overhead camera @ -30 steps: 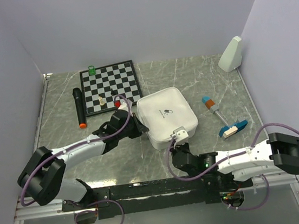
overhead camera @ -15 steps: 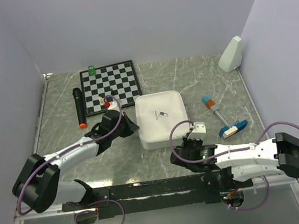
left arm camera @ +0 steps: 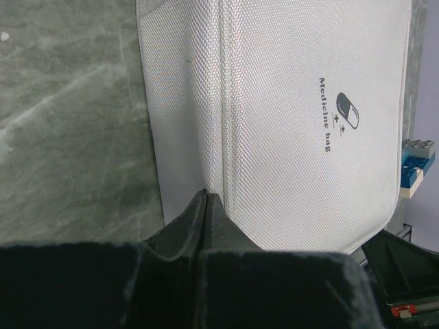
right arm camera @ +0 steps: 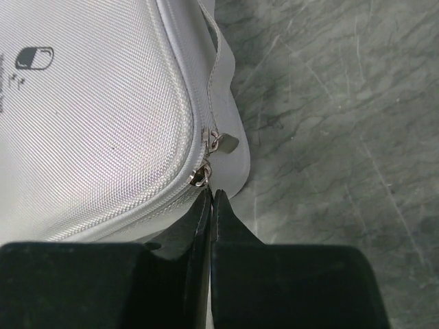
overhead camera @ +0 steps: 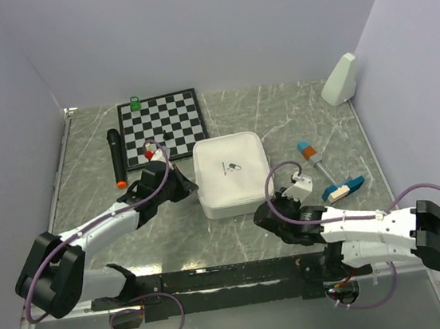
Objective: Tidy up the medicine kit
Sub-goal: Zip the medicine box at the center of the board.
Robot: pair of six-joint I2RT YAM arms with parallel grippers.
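Note:
The medicine kit (overhead camera: pixel 233 175) is a white square soft case lying shut on the marble table, pill logo up. It fills the left wrist view (left arm camera: pixel 288 116) and the right wrist view (right arm camera: pixel 89 116). My left gripper (overhead camera: pixel 183 187) is shut, its tips (left arm camera: pixel 207 196) touching the seam on the case's left side. My right gripper (overhead camera: pixel 268 207) is at the case's near right corner. Its jaws (right arm camera: pixel 211 193) are shut right under the lower zip slider (right arm camera: pixel 199 178), whose pull seems pinched between them. A second slider (right arm camera: pixel 221 142) sits just above.
A chessboard (overhead camera: pixel 160 124) with a few pieces lies behind the case, a black microphone (overhead camera: pixel 115 157) to its left. An orange-and-blue stick toy (overhead camera: pixel 312 155) and a blue-white block (overhead camera: pixel 343 189) lie to the right. A white wedge (overhead camera: pixel 340 79) stands at the back right.
The case has turned from skewed to square and shifted left. My left gripper moved left with it. My right wrist swung right, its tips moving along the near side to the case's near right corner.

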